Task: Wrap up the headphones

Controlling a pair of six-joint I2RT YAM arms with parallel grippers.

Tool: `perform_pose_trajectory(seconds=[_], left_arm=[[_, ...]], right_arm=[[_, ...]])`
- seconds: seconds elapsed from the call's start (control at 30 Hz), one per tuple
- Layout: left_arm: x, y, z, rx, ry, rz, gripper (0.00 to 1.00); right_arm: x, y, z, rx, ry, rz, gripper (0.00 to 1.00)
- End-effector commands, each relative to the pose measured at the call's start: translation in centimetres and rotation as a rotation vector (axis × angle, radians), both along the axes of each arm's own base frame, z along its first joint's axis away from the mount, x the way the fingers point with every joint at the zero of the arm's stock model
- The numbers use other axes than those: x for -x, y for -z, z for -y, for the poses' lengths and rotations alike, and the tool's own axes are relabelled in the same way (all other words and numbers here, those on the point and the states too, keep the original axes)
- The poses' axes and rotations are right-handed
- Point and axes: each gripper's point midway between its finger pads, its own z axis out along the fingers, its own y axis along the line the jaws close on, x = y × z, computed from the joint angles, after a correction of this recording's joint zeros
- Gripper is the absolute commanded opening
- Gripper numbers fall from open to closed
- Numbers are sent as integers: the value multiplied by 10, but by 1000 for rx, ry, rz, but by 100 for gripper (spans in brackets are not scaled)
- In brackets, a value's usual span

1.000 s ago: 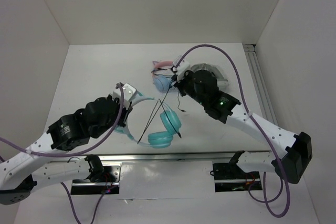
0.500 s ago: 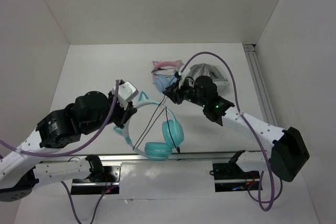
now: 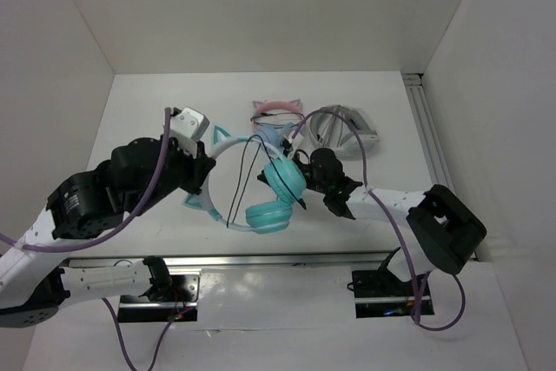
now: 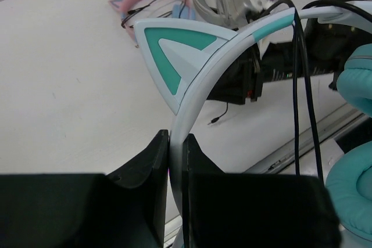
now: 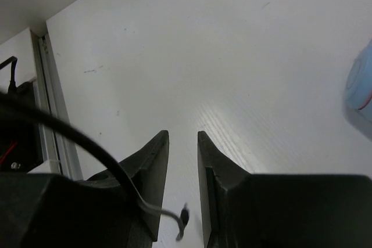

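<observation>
While the left gripper's (image 4: 177, 161) jaws clamp the headphones (image 3: 265, 217) by the headband, the right gripper's (image 5: 182, 143) jaws, beside the ear cups, stand slightly parted, empty.

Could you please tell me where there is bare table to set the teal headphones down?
The widest bare patch is the far-left table, between the left wall and the pink cat-ear headphones. A smaller one lies between the grey headphones and the right rail. The middle is crowded: teal headphones, left gripper, right gripper.
</observation>
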Motion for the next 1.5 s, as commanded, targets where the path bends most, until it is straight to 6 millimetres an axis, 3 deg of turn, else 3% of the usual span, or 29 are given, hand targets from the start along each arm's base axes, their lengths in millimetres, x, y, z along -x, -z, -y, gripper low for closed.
perform_pose_trajectory(seconds=[0.0,0.17,0.3,0.4,0.5,0.7,0.87,0.93,1.0,1.1,1.13,1.33,1.43,1.47], left_arm=[[-8,-46,-13,204,-139,63,0],[-8,-52,-21,235,-177,74,0],[-8,-52,-21,235,-177,74,0],[-6,-55,-24,252,-179,75,0],[-5,-57,-27,262,-179,80,0],[-3,-57,-30,262,-179,80,0],[0,-60,-27,282,-165,73,0],[1,-60,-26,284,-153,69,0],[4,-65,-28,310,-146,70,0],[5,-69,-29,320,-146,75,0],[5,-69,-29,320,-146,75,0],[0,-70,-44,317,-224,98,0],[-10,-56,-60,287,-355,101,0],[-14,-49,-62,281,-398,97,0]], right_arm=[[10,-4,-13,-90,-45,16,34],[22,15,-22,-103,-86,-20,34],[28,14,-34,-107,-100,-14,33],[21,16,-36,-105,-57,-10,33],[11,17,-35,-97,29,7,40],[26,25,-46,-95,-55,-28,43],[23,24,-53,-100,-35,-20,44],[14,41,-49,-61,17,-30,44],[8,45,-47,-55,51,-30,41],[1,48,-51,-60,69,-23,10],[1,48,-51,-60,69,-23,5],[12,52,-55,-86,35,-36,4],[29,47,-54,-82,42,-33,4],[39,32,-58,-94,60,-8,4]])
